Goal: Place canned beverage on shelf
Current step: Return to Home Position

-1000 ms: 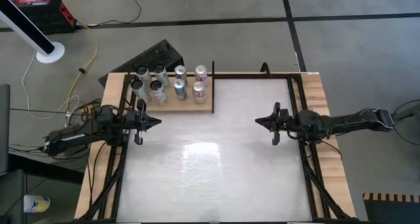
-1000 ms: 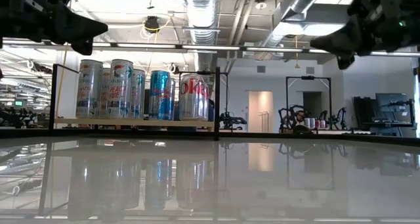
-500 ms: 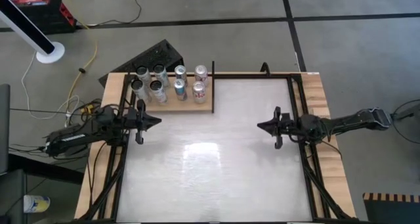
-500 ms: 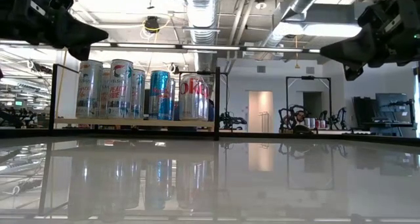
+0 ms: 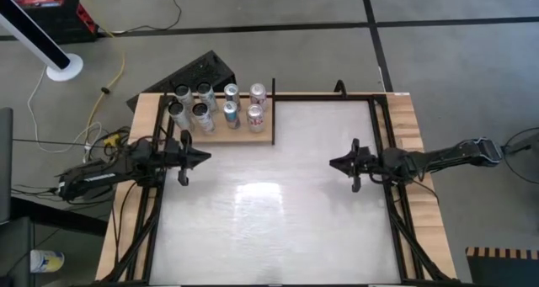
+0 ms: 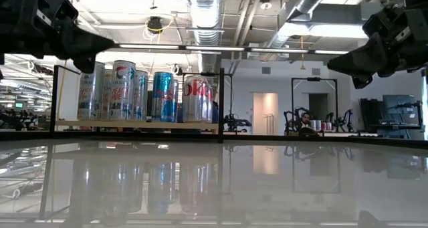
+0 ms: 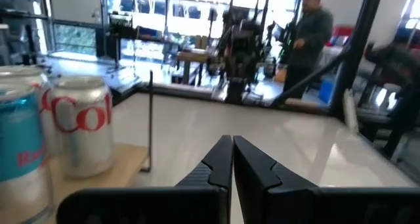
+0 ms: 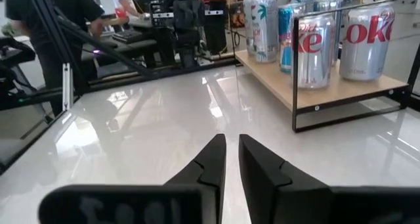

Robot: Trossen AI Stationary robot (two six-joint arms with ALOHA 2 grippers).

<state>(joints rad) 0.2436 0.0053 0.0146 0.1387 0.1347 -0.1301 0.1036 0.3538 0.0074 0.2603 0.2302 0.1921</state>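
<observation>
Stocking looks done to me: eight cans (image 5: 230, 114) stand on the shelf (image 5: 263, 136) in two rows of four, so I'd call this the go-home step. My left gripper (image 5: 205, 156) hangs just in front of the shelf's front edge, toward its left end, fingers pinched together on nothing. My right gripper (image 5: 333, 162) is well apart from the shelf, out past its right end, slightly open and empty. The next move just needs both arms tucked away without the left one clipping the front row. Every can is upright, long axis vertical, top to the ceiling. The rows run along the shelf's length, with the Coke cans (image 8: 367, 33) at its right end.
</observation>
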